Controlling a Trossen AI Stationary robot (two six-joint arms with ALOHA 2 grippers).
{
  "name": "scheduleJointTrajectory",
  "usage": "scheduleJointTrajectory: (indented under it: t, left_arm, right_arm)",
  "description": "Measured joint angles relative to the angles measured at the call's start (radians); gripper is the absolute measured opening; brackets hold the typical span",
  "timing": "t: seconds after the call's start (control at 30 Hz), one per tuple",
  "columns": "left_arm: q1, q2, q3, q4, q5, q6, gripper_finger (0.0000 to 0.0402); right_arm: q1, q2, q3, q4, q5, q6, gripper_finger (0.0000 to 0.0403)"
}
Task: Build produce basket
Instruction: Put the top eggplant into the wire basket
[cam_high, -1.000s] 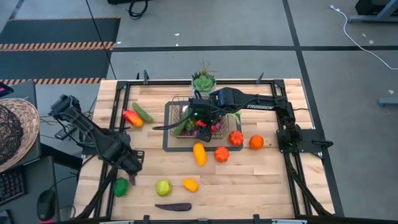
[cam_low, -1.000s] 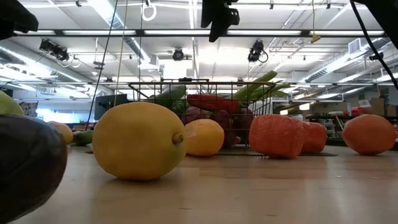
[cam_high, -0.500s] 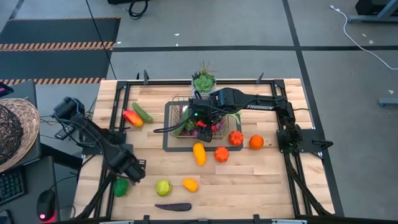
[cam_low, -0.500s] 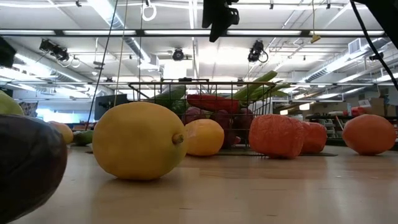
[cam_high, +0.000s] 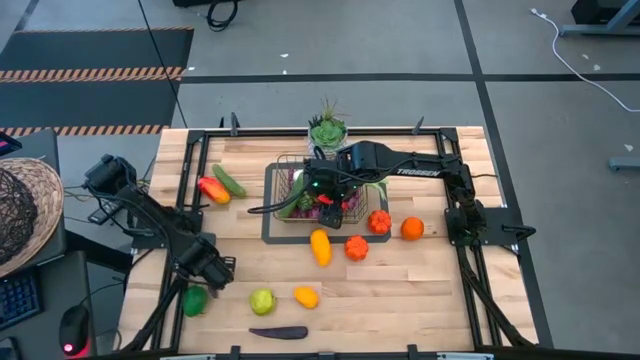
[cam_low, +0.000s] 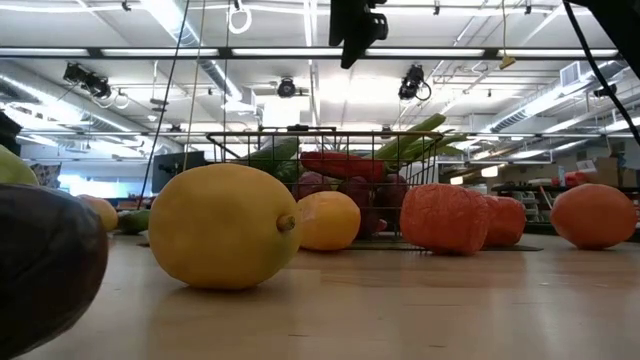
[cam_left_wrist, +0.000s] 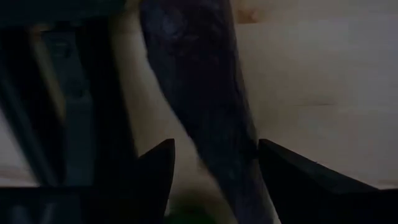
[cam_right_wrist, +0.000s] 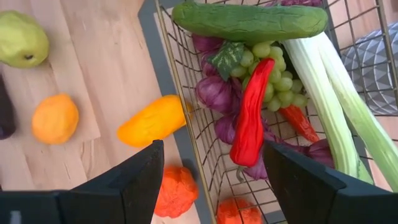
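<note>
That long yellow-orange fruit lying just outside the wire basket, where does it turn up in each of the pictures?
High view: the yellow-orange fruit lies at table centre, just in front of the basket.
Low view: it sits mid-picture, in front of the basket, behind the big yellow lemon.
Left wrist view: not in it.
Right wrist view: it lies mid-picture, against the basket's wire side.
Shared landmark: the basket.

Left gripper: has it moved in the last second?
Yes. In the high view the left gripper has dropped toward the table's near edge, beside the green fruit at the left corner, which lies where it did.
</note>
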Motion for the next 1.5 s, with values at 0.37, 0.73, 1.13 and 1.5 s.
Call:
scheduleJointTrajectory:
  t: [0.37,0.73,1.13,1.5]
  left_arm:
    - [0.007,-0.009,-0.066,0.137,-0.023,0.068,0.0220]
    - [0.018,-0.005,0.013,0.157,-0.144,0.241,0.0090]
    - [0.219,-0.006,0.231,0.134,-0.349,0.757,0.0100]
    - [0.618,-0.006,0.498,0.135,-0.388,1.394,0.0088]
  right_arm:
    - [0.000,0.000,0.000,0.014,0.016,0.039,0.0276]
    - [0.000,0.000,0.000,0.053,0.024,0.069,0.0276]
    - [-0.069,-0.046,0.002,-0.072,0.128,0.243,0.0270]
    - [-0.070,-0.045,0.001,-0.087,0.125,0.355,0.0269]
